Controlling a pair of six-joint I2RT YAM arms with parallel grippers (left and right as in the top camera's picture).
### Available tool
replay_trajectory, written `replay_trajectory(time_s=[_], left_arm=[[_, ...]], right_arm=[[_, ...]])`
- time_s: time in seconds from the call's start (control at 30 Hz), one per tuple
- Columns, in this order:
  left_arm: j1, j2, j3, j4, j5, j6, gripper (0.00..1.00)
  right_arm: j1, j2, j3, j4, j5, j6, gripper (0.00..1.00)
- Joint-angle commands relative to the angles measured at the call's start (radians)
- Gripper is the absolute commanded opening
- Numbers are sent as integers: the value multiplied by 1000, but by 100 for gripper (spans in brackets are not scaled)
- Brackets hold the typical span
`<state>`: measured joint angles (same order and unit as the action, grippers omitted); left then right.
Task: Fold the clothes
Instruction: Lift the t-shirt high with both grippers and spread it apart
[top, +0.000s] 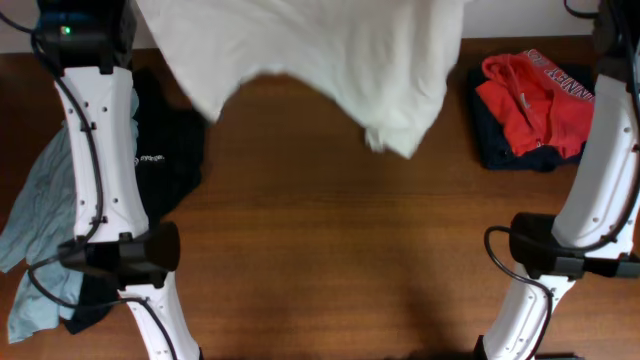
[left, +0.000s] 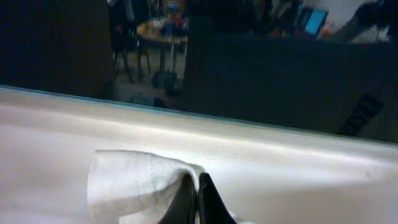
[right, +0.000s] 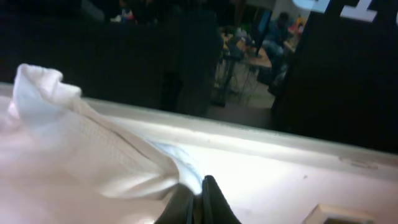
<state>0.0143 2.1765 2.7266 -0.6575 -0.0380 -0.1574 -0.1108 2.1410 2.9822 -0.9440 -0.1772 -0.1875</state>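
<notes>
While both claws, the left gripper and right gripper, pinch shut on edges of the large white cotton T-shirt hanging above the brown wooden table, uneven pulling could slip one thin hem free.

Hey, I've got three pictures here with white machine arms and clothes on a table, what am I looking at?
Two robot arms stand at a wooden table. One picture looks down from above; the other two come from cameras on each arm's wrist. Both arms hold up a white T-shirt: the left hand and the right hand are each pinched shut on its fabric. On the table lie a pale blue shirt and a black shirt at one side, and a red garment on dark folded clothes at the other.
</notes>
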Motion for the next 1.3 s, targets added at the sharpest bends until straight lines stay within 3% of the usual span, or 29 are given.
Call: replay_trajectory(time_s=[0.0,0.17,0.73,1.0,1.27], left_arm=[[8,-125,12,-72,-22,18,1],[8,-241,12,-225,-19,85,0],[8,-599,12,-595,-20,111,1],[8,-603,10,-732,-163,132,1],[8,-492,10,-788,-206,132,1]], right_arm=[[-24,-109,14,-42,34,0,4],[-45,-225,14,-166,35,0,4],[-55,-583,14,-464,125,-45,4],[-55,-622,11,-521,150,-71,4],[-55,-521,-77,-566,156,-90,4]])
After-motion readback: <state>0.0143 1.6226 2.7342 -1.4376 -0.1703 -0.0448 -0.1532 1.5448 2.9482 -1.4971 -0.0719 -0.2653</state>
